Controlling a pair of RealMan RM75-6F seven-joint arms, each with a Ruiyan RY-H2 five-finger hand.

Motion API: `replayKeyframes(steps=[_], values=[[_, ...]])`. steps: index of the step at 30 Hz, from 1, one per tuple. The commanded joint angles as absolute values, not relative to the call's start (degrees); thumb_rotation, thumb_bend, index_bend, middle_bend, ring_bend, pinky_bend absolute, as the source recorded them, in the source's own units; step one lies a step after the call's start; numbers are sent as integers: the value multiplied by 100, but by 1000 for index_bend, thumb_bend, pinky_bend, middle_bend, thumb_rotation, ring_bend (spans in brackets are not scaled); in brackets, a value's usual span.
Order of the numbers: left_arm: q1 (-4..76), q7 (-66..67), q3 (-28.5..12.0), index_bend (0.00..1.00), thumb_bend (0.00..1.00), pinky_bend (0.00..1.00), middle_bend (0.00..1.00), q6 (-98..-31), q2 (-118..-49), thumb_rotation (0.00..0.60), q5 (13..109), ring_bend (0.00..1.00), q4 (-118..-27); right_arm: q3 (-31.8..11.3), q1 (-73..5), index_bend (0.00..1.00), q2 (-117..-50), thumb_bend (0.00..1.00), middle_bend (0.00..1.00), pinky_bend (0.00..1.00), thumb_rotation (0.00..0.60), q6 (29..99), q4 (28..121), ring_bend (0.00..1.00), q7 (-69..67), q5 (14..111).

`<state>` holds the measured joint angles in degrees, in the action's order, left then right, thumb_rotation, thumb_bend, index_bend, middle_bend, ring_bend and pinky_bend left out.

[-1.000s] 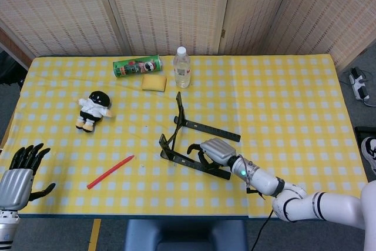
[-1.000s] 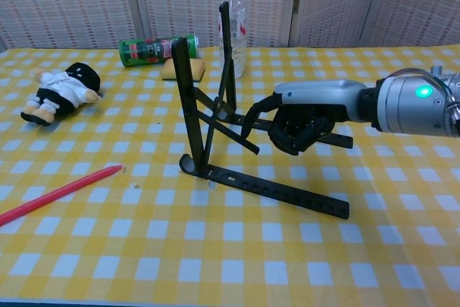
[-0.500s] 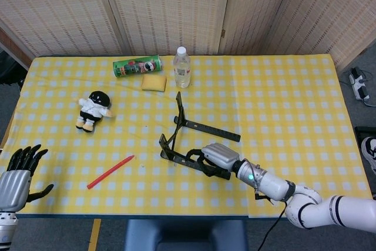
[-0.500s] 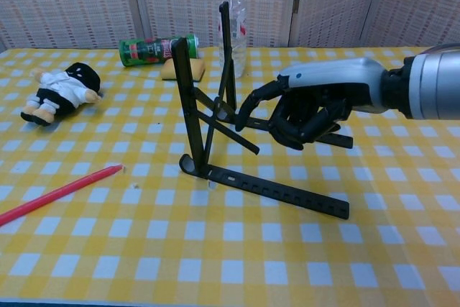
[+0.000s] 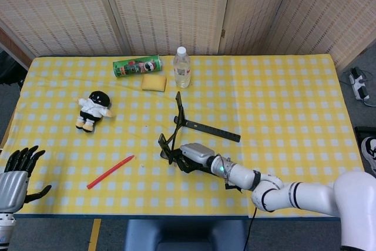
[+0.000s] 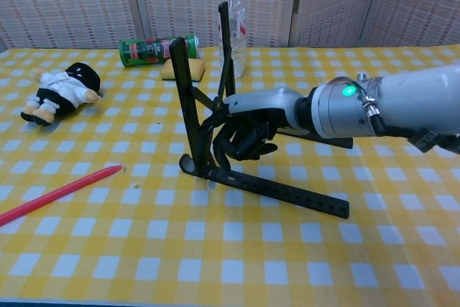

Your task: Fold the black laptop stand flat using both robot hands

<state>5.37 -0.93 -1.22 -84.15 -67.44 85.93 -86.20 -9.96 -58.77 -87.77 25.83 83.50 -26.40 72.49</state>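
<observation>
The black laptop stand (image 5: 177, 123) stands unfolded mid-table, its two uprights (image 6: 184, 98) raised over the long base rails (image 6: 277, 192). My right hand (image 5: 194, 155) reaches in from the right between the rails. In the chest view the right hand (image 6: 244, 133) has its fingers curled around the diagonal brace beside the near upright. My left hand (image 5: 16, 171) hovers with fingers spread and nothing in it, off the table's front left corner, far from the stand; the chest view does not show it.
A plush doll (image 5: 94, 109) lies at the left, with a red stick (image 5: 110, 171) in front of it. A green can (image 5: 137, 66), a yellow sponge (image 5: 154, 82) and a water bottle (image 5: 182, 67) sit behind the stand.
My right hand has slid left along the stand from the rails' middle to the near upright and closed on the brace. My left hand has shifted slightly sideways.
</observation>
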Motion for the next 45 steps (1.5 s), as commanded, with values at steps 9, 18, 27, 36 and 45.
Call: replayKeyframes(steps=[9, 18, 27, 36, 45], values=[[489, -172, -117, 181, 213, 0, 105, -8468, -6752, 600, 8596, 71, -8556, -1109, -6179, 313, -9144, 779, 593, 882, 600, 2400, 7940, 744, -2110, 6705], [578, -248, -154, 184, 213, 0, 105, -8390, -6799, 600, 8644, 71, -8465, -867, -5499, 312, -8263, 779, 541, 844, 600, 3116, 8777, 691, -1994, 7032], [758, -186, -213, 184, 213, 0, 105, -8242, -6877, 600, 8700, 72, -8488, -935, -4757, 150, -7397, 527, 283, 500, 591, 3879, 9090, 408, -2356, 6870], [896, -191, -237, 183, 213, 0, 105, -8068, -6882, 600, 8680, 75, -8541, -1225, -4829, 0, -7716, 372, 39, 216, 531, 3580, 8352, 169, -2703, 6472], [928, -170, -238, 181, 213, 0, 105, -8038, -6836, 600, 8644, 75, -8626, -1557, -5274, 0, -8373, 433, 0, 0, 524, 2961, 7565, 20, -3214, 6754]])
